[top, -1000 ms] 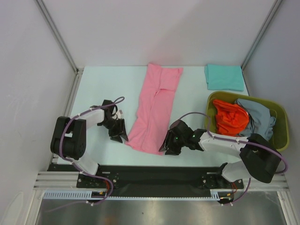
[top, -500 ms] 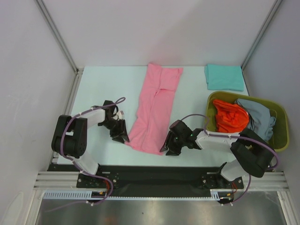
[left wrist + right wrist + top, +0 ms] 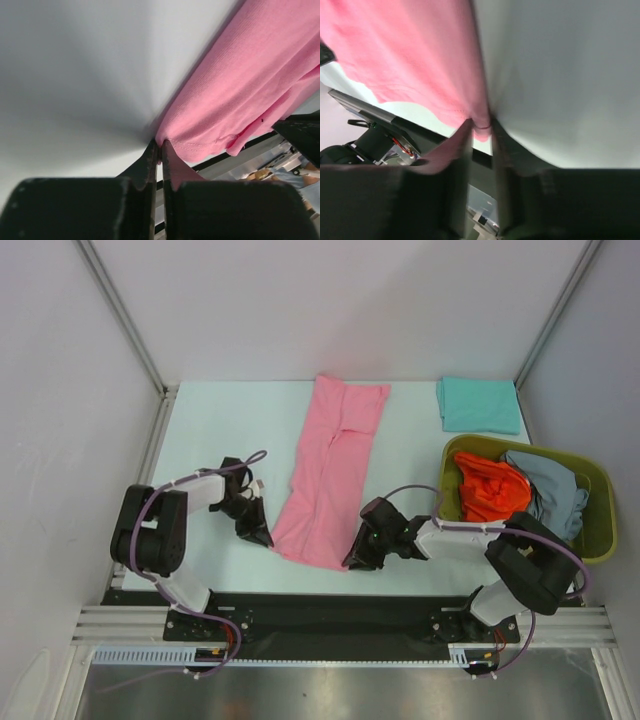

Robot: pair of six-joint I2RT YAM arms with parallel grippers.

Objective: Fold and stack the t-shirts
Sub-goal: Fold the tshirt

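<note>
Pink t-shirt (image 3: 325, 480) is getting pinched: both end effectors, left (image 3: 159, 152) and right (image 3: 481, 127), are now closing onto its near corners.

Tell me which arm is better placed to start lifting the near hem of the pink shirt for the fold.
Probably the left. The left gripper has its jaws nearly together on the near left corner of the pink shirt. The right gripper is at the near right corner too, but its jaws stand wider around the cloth.
</note>
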